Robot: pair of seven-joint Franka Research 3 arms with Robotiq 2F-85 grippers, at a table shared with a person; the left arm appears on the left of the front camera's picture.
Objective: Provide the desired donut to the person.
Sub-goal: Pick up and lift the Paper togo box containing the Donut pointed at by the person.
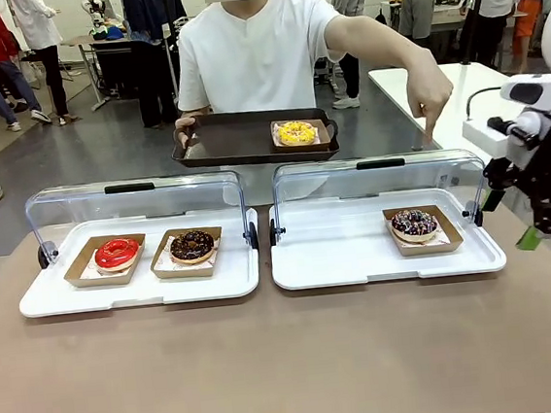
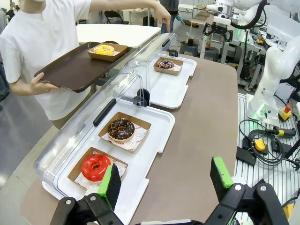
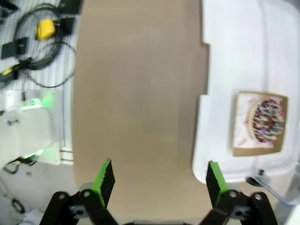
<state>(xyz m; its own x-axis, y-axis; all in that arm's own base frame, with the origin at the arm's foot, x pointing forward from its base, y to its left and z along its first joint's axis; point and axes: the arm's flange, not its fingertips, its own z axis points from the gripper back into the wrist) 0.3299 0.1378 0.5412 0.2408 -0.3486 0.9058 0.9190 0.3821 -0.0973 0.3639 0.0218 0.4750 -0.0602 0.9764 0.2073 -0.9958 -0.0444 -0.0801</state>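
Observation:
The person (image 1: 256, 57) stands across the table, one hand holding a brown tray (image 1: 220, 139) that carries a yellow donut (image 1: 296, 132) in a box. The other hand (image 1: 432, 104) points a finger down over the right white tray (image 1: 358, 252), where a chocolate donut with sprinkles (image 1: 414, 222) sits in its box. My right gripper (image 1: 511, 218) hangs open off that tray's right end, above the table; in its own view the gripper (image 3: 159, 180) is empty and the sprinkled donut (image 3: 268, 120) lies off to one side. My left gripper (image 2: 165, 180) is open and empty above the table's left end.
The left white tray (image 1: 46, 302) holds a red-glazed donut (image 1: 117, 253) and a chocolate donut (image 1: 192, 245) with orange-yellow specks in boxes. Both trays' clear lids (image 1: 133, 201) stand raised at the back. The brown tabletop (image 1: 290, 361) in front is bare. Cables lie on the metal platform beside the table.

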